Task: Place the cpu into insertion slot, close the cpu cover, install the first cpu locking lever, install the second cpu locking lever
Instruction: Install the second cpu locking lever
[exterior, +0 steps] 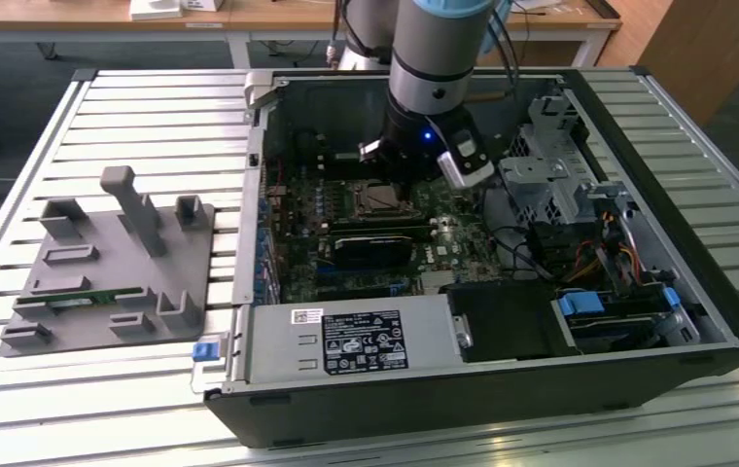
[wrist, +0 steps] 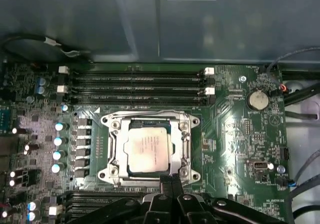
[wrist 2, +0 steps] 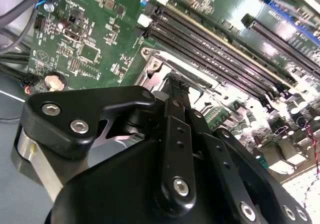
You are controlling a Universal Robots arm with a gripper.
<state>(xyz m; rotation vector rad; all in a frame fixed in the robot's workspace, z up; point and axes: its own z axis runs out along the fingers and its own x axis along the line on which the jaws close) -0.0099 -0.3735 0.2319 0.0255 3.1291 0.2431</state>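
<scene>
The gripper (wrist: 170, 181) hangs low over the motherboard (wrist: 235, 134) with its black fingers (wrist 2: 176, 92) pressed together, tips meeting at the near edge of the insertion slot (wrist: 107, 146) and nothing visibly pinched between them. In the first wrist view the cpu (wrist: 147, 147) lies flat and square inside that socket, its pale metal face up, and the cpu cover (wrist: 181, 129) is down around it as a silver frame with the chip showing through the cut-out. The fingertips sit just beside the cover's edge; whether they actually touch a locking lever there is hard to tell, since the fingers hide that strip of the socket. Beyond the socket run the long black memory slots (wrist: 140, 84), a row of small capacitors (wrist: 59, 148) stands along one side, and a round coin battery (wrist: 257, 100) sits well apart on the other. In the exterior view the grey arm (exterior: 432, 68) drops straight into the open computer case (exterior: 681, 185), which lies on a slatted metal table (exterior: 110, 107). A grey plastic fixture (exterior: 110, 263) with upright posts rests on the table to the exterior view's left of the case.
</scene>
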